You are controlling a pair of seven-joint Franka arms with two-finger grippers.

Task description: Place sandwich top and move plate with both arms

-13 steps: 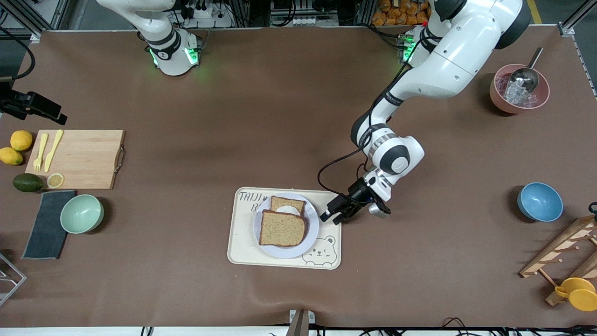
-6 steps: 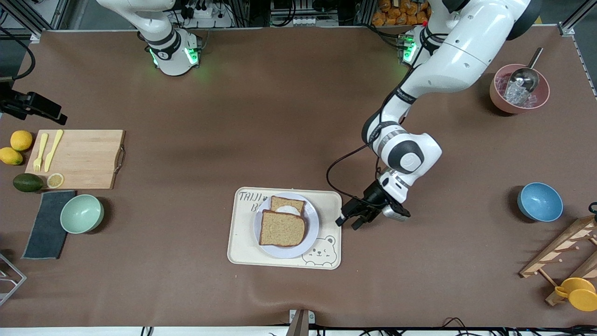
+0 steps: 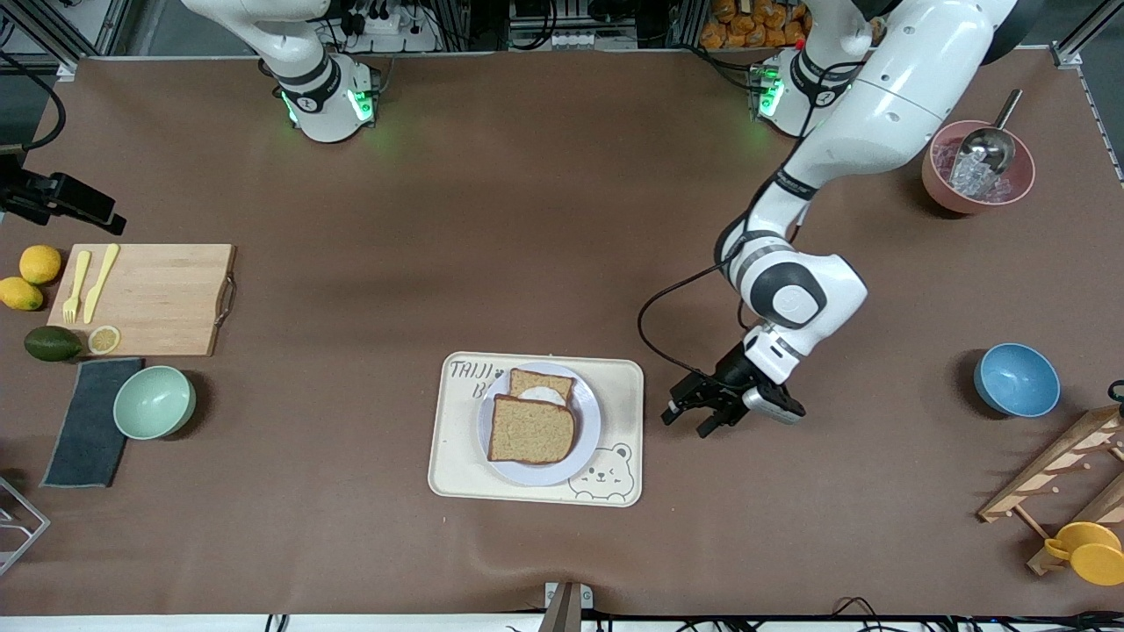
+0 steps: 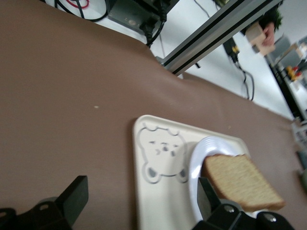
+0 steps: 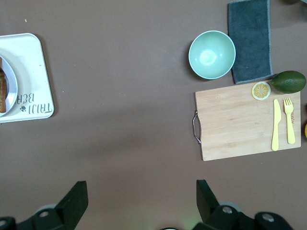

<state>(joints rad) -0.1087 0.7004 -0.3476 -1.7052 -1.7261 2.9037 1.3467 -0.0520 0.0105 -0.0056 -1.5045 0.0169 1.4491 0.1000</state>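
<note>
The sandwich top (image 3: pixel 531 430), a plain brown slice, lies on the lavender-white plate (image 3: pixel 590 414), overlapping the egg-topped slice (image 3: pixel 542 388) under it. The plate sits on the cream bear tray (image 3: pixel 457 461). My left gripper (image 3: pixel 687 423) is open and empty, low over the bare table beside the tray, toward the left arm's end. Its wrist view shows its open gripper (image 4: pixel 141 189), the tray (image 4: pixel 163 206), the plate (image 4: pixel 196 163) and the top slice (image 4: pixel 242 182). My right gripper (image 5: pixel 142 190) is open and empty, high above the table; it is at the left edge of the front view, where its black fingers show.
Toward the right arm's end are a cutting board (image 3: pixel 145 298) with yellow cutlery, a mint bowl (image 3: pixel 154 401), a grey cloth (image 3: pixel 88 421), lemons and an avocado (image 3: pixel 51 343). Toward the left arm's end are a pink bowl of ice (image 3: pixel 977 167), a blue bowl (image 3: pixel 1016 379) and a wooden rack (image 3: pixel 1054 474).
My left gripper has drawn back, open and empty, from the tray's edge toward the left arm's end. The slices, plate and tray have not moved.
</note>
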